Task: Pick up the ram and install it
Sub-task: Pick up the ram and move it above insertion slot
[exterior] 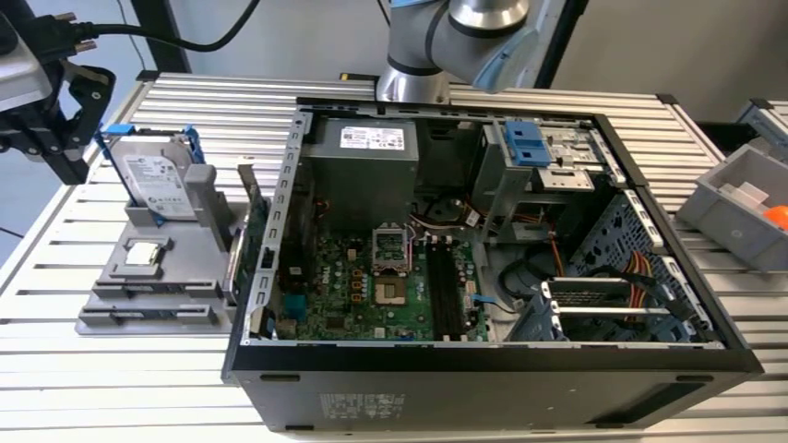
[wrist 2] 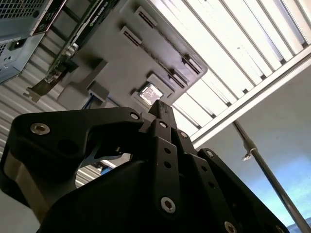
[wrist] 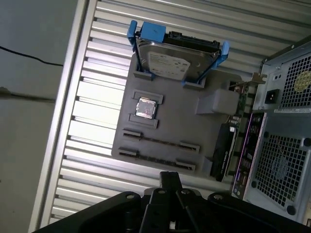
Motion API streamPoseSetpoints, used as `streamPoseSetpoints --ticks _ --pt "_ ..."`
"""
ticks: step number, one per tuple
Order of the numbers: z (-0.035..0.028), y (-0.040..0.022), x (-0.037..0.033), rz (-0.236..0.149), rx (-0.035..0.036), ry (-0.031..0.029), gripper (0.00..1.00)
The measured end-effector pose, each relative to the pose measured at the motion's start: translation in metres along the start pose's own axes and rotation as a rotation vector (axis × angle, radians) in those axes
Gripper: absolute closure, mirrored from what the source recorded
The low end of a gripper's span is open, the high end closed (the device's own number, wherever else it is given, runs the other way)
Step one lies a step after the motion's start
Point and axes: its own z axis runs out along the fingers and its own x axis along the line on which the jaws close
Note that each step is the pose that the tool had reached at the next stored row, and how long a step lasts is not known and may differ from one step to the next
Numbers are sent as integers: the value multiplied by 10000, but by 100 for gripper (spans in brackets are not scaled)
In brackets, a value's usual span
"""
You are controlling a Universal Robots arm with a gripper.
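I am hovering my gripper [exterior: 65, 152] over the slatted table [exterior: 50, 369], at ten o'clock of the open computer case [exterior: 493, 365] in the exterior view; it is hanging apart from the grey fixture plate [exterior: 99, 318], which is lying at nine o'clock of the case; the gripper is closed. In the first wrist view the ram [wrist: 160, 141] is showing as a thin dark strip standing on edge between two clips of the fixture plate [wrist: 214, 126], just beside the processor chip [wrist: 146, 108] in its square seat; the gripper [wrist: 170, 178] is hanging near the plate's edge and is not touching the ram. A hard drive [exterior: 158, 180] in a blue carrier is standing upright at twelve o'clock of the chip [exterior: 146, 254] in the exterior view; a card [exterior: 253, 231] is standing on edge between the plate and the case wall. Inside the case the motherboard [exterior: 357, 286] is lying flat, with its dark memory slots [exterior: 446, 291] at three o'clock of the processor socket. My arm [exterior: 425, 37] is rising at twelve o'clock of the case; a grey bin [exterior: 739, 212] is sitting at three o'clock. In the second wrist view the gripper [wrist 2: 160, 109] is pointing towards the chip [wrist 2: 149, 93].
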Motion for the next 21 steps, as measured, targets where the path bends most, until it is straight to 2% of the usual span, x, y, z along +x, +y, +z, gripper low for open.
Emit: streamPoseSetpoints --ticks 7,21 --pt "0 0 0 -50 -1 2 100" --pt "0 0 0 -803 -8 39 100"
